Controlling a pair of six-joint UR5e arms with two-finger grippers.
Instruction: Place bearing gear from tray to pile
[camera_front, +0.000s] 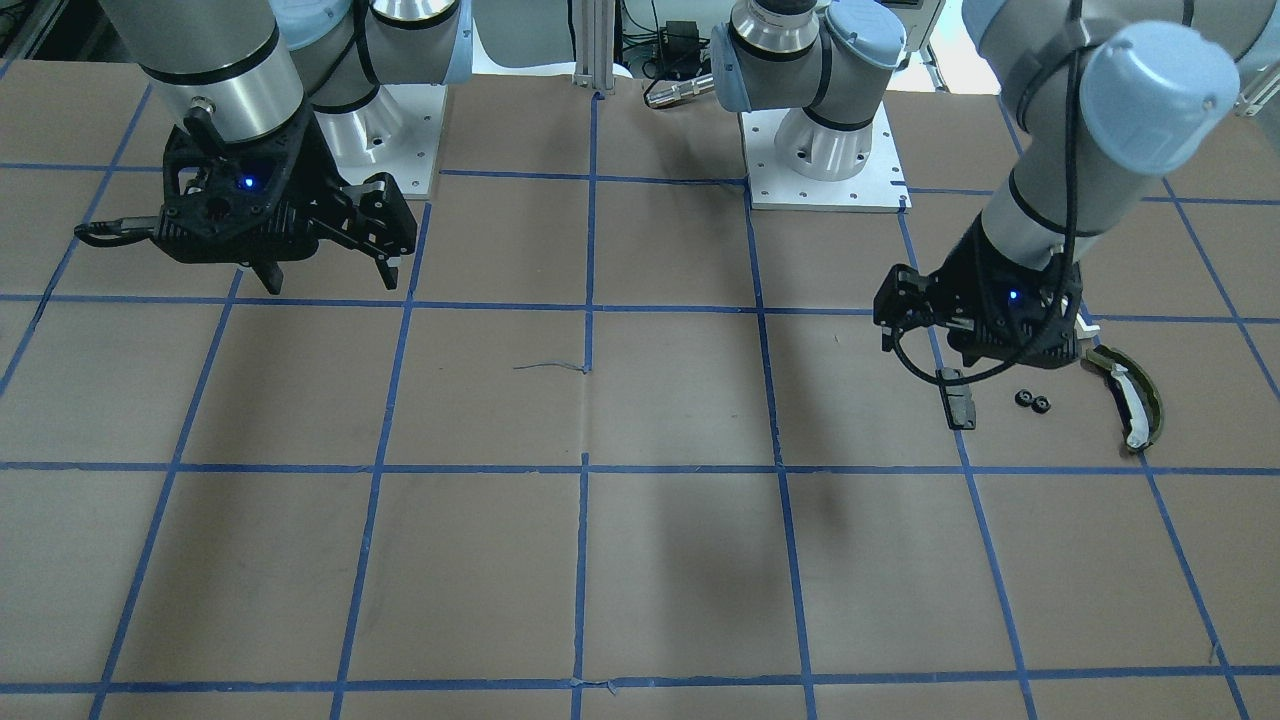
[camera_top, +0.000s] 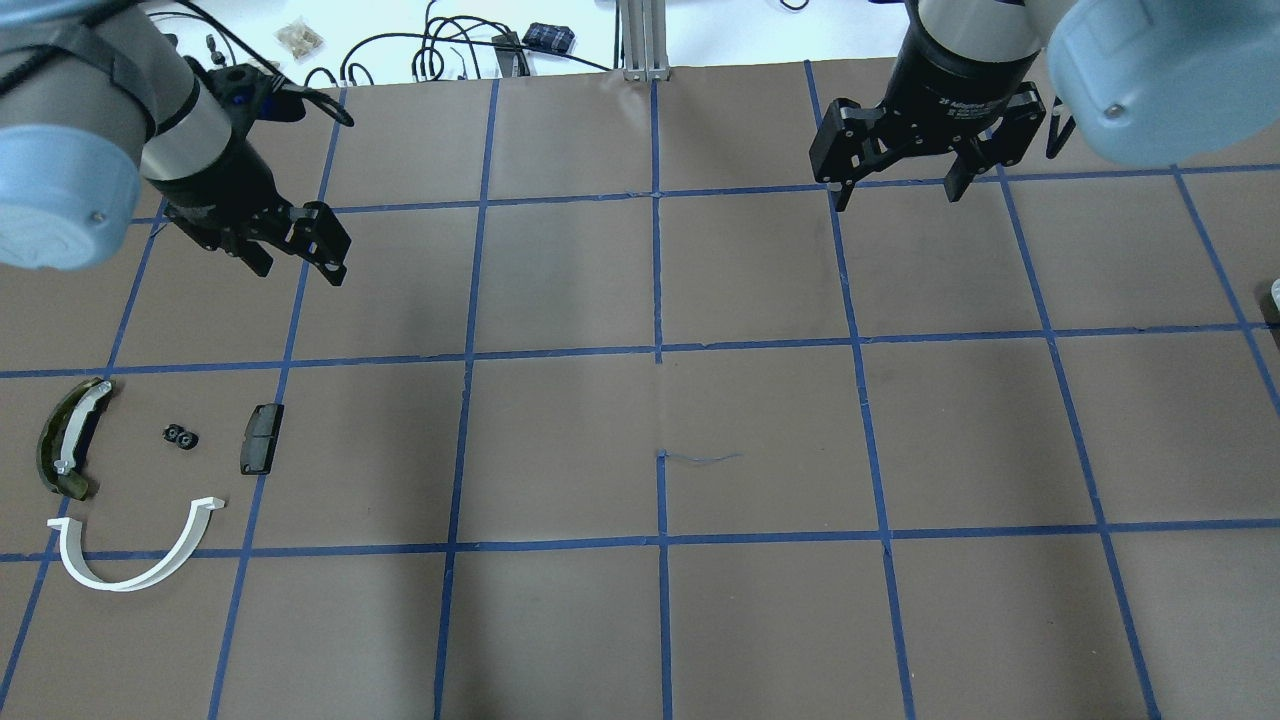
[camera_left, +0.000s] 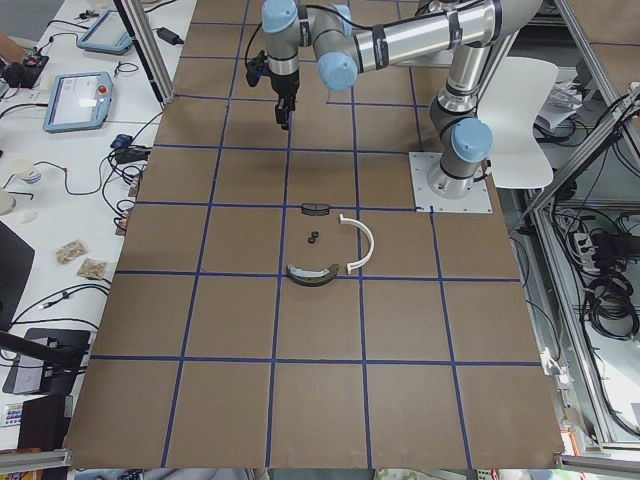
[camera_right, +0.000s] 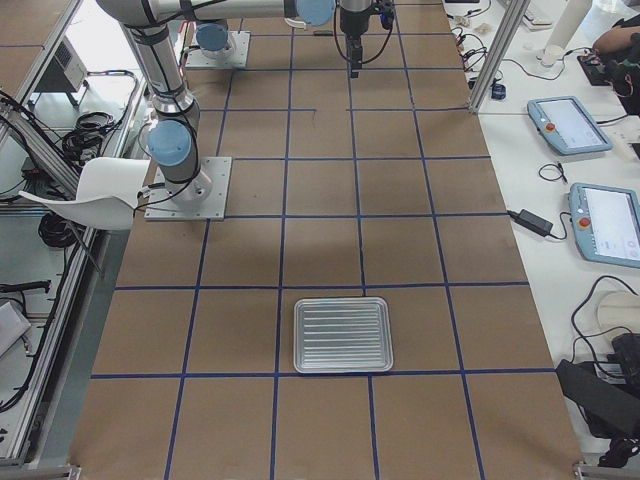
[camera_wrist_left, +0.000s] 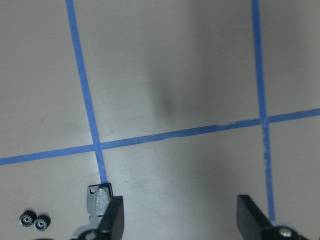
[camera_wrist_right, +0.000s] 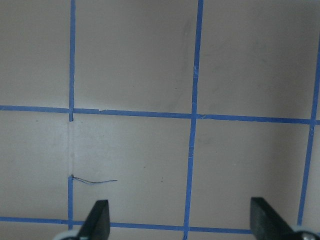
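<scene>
Two small black bearing gears (camera_top: 181, 437) lie side by side on the table in the pile, between the olive-green curved piece with a white strip (camera_top: 70, 450) and the dark flat block (camera_top: 261, 438). The white half-ring arc (camera_top: 135, 555) lies just in front of them. My left gripper (camera_top: 300, 270) hangs open and empty beyond the pile, off to its right. In the left wrist view the gears (camera_wrist_left: 35, 220) sit at the bottom left, beside the left gripper (camera_wrist_left: 182, 220). My right gripper (camera_top: 897, 195) is open and empty over bare table. The silver tray (camera_right: 342, 335) holds nothing I can see.
The table is brown paper with a blue tape grid. Both arm bases (camera_front: 828, 150) stand on white plates at the robot's side. Cables and small items (camera_top: 470, 50) lie past the far edge. A short stray thread (camera_top: 700, 458) lies mid-table.
</scene>
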